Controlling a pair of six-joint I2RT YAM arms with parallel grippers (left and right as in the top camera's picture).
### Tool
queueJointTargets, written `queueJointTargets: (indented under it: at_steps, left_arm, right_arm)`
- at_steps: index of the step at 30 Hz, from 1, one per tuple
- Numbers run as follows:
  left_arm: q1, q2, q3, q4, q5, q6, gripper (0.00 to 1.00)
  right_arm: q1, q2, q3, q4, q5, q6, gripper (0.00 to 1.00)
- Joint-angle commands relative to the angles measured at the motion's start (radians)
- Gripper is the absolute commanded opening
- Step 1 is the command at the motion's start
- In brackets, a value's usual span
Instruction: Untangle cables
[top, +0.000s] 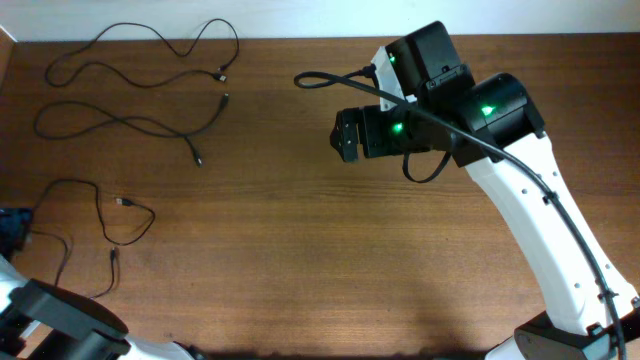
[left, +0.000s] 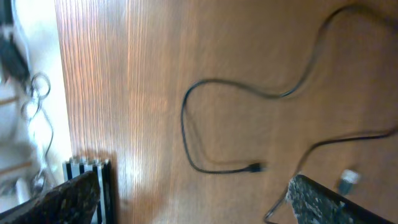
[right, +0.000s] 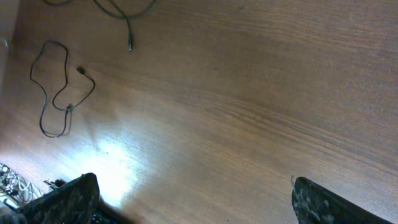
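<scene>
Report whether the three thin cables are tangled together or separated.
Separated. In the overhead view, the top cable, middle cable and lower cable lie apart; none crosses or touches another.

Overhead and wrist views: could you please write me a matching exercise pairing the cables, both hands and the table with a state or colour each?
Things:
1. cables
2. right hand
3. left hand
4. table

States:
A. brown wood
B. open over bare wood
C. thin, black, lying on the left
D. open over a cable loop

Pairs: 1-C; 2-B; 3-D; 4-A
</scene>
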Motion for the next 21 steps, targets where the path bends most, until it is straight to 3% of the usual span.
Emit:
queueJointTargets:
  at_steps: [1,9,13,17,21]
  left_arm:
    - [0.006,0.012,-0.17,0.023,0.034,-0.117,0.99]
    - [0.006,0.012,-0.465,0.316,0.132,-0.134,0.99]
    - [0.006,0.012,-0.525,0.401,0.124,-0.131,1.0]
    - [0.006,0.012,-0.576,0.47,0.119,-0.13,0.91]
    - [0.006,0.012,-0.607,0.51,0.116,-0.131,0.91]
  right_arm:
    - [0.005,-0.008,0.0,0.003,0.007,-0.006,0.98]
    - [0.005,-0.008,0.0,0.003,0.007,-0.006,0.98]
    - [0.005,-0.008,0.0,0.003,0.007,-0.006,0.98]
    - [0.005,-0.008,0.0,0.003,0.007,-0.006,0.99]
    - [0.005,-0.008,0.0,0.003,0.007,-0.006,0.98]
